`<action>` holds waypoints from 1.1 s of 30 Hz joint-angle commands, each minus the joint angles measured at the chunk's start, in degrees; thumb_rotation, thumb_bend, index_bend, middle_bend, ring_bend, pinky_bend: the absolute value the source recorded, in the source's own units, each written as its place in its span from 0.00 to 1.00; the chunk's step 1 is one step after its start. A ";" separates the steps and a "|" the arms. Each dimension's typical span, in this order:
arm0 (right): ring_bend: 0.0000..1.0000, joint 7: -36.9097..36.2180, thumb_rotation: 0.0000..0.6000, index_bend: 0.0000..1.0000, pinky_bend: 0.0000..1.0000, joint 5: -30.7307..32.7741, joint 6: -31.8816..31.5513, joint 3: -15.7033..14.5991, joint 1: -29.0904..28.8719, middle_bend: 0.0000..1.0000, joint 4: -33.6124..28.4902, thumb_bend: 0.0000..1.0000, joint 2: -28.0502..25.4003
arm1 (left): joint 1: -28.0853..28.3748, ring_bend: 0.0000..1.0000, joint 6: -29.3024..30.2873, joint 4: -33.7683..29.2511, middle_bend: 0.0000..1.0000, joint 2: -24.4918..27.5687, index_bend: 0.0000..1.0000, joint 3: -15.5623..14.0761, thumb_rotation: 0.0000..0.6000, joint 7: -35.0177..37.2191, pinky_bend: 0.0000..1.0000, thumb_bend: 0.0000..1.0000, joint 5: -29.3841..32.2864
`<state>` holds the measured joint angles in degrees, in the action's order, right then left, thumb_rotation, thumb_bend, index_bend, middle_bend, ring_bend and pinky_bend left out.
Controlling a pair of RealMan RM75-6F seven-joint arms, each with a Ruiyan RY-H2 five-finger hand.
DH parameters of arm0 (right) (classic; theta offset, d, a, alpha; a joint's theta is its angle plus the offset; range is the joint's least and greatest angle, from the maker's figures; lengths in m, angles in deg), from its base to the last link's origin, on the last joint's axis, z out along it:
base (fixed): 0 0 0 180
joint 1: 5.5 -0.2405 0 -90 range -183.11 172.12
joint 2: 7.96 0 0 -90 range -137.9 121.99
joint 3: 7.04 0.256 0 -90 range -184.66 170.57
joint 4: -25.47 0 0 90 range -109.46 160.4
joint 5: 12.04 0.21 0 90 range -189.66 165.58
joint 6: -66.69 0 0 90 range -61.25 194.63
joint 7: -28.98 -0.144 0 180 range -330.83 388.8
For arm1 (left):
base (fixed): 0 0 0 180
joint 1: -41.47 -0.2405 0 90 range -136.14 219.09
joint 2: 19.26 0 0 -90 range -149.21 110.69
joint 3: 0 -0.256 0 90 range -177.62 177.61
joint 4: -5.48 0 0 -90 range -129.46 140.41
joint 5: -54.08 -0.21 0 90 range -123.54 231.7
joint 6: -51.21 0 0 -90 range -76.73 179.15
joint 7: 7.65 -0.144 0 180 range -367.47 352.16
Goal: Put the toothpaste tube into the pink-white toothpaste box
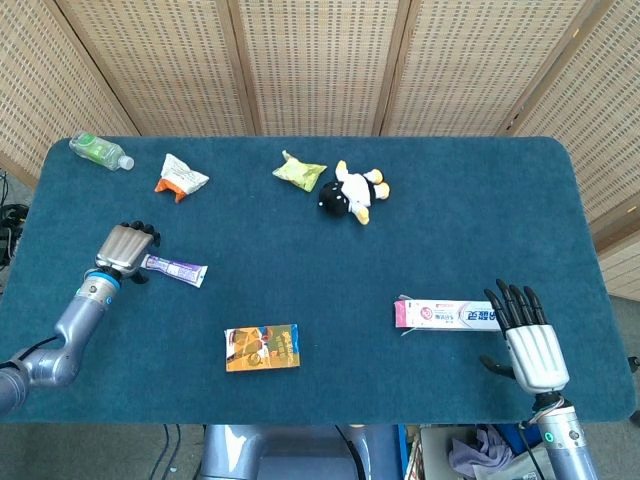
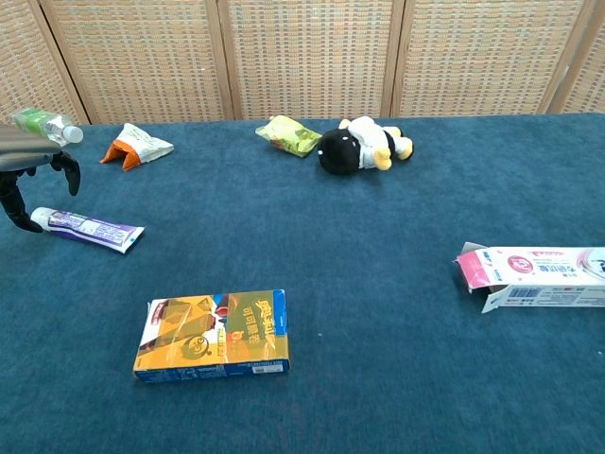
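Left hand (image 1: 128, 249) at left-centre of frame, fingers curled down over cap end of toothpaste tube (image 1: 176, 268) (grasp not confirmable). Right hand (image 1: 528, 338) at lower right, fingers spread, empty, beside pink-white toothpaste box (image 1: 446, 314), flap open.

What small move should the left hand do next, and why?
Probably lower and close the left hand on the toothpaste tube. Its fingers arch over the cap end, but the tube lies flat on the table, not yet gripped.

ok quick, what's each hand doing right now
Left hand: over the cap end of the toothpaste tube, fingers curled down, grip not yet clear.
Right hand: open, empty, beside the toothpaste box.
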<state>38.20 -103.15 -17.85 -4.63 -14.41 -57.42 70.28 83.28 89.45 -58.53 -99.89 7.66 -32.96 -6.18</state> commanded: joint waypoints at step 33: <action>0.00 -0.55 1.00 0.00 0.00 1.04 0.08 0.50 -0.05 0.00 1.44 0.00 0.76 | 4.98 0.33 -5.58 9.58 0.40 -6.04 0.53 -2.75 1.00 -2.25 0.39 0.22 5.72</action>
<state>37.67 -102.11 -17.74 -4.15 -14.46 -56.00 71.02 88.22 83.90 -49.02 -105.84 4.95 -35.30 -0.42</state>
